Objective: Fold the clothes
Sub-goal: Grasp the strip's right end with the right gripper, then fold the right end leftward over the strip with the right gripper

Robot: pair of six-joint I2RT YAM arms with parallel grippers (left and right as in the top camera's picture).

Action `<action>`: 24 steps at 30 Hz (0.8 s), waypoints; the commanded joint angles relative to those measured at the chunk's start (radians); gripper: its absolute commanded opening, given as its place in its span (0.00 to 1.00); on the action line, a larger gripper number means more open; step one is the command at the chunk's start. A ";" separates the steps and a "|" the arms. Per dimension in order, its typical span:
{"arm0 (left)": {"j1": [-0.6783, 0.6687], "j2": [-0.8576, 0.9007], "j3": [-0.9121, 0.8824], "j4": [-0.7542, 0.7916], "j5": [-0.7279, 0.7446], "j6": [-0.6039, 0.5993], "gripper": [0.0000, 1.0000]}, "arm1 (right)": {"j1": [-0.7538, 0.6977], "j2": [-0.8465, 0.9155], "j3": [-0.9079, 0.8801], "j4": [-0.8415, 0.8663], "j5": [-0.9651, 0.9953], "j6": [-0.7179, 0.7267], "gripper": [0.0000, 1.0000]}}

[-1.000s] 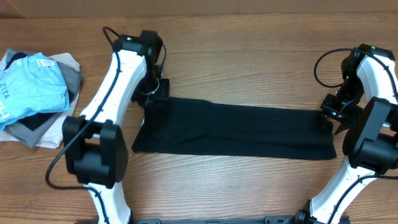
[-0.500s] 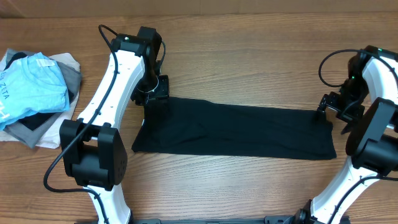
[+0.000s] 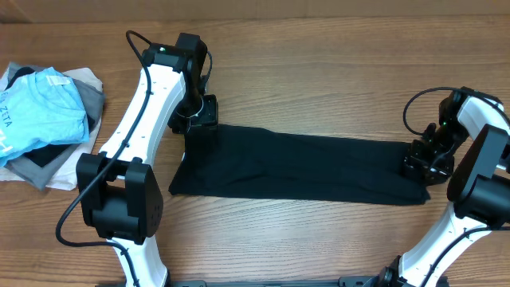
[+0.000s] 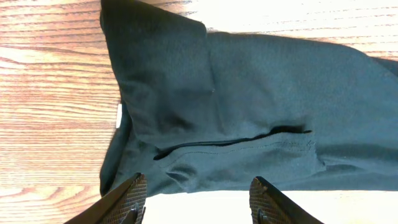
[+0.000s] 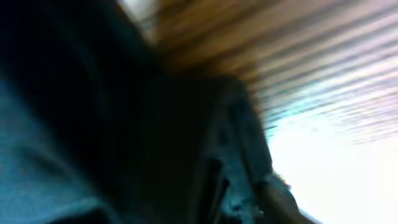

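A black garment [image 3: 303, 166] lies folded into a long strip across the wooden table. My left gripper [image 3: 198, 121] hovers over its upper left corner, open and empty; in the left wrist view [image 4: 196, 200] the fingertips are spread apart above the dark cloth [image 4: 249, 106]. My right gripper [image 3: 416, 162] is down on the garment's right end. The right wrist view is blurred and filled with dark cloth [image 5: 93, 124], so I cannot tell the state of the jaws.
A pile of other clothes, with a light blue shirt [image 3: 40, 112] on top of grey and white items, sits at the left edge of the table. Bare wooden tabletop [image 3: 319, 72] lies beyond the garment.
My right gripper has moved down onto the garment's right end. The left arm has shifted slightly and stays over the left corner.
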 commanded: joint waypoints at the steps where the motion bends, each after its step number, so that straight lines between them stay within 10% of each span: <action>1: 0.004 -0.013 0.016 0.002 -0.006 -0.010 0.56 | -0.004 -0.015 -0.019 0.017 -0.023 0.000 0.04; 15: 0.072 -0.013 0.017 -0.004 0.000 -0.002 0.56 | 0.037 -0.045 0.292 -0.163 -0.135 0.013 0.04; 24: 0.070 -0.013 0.017 -0.027 0.028 -0.005 0.56 | 0.338 -0.105 0.290 -0.180 -0.135 0.037 0.04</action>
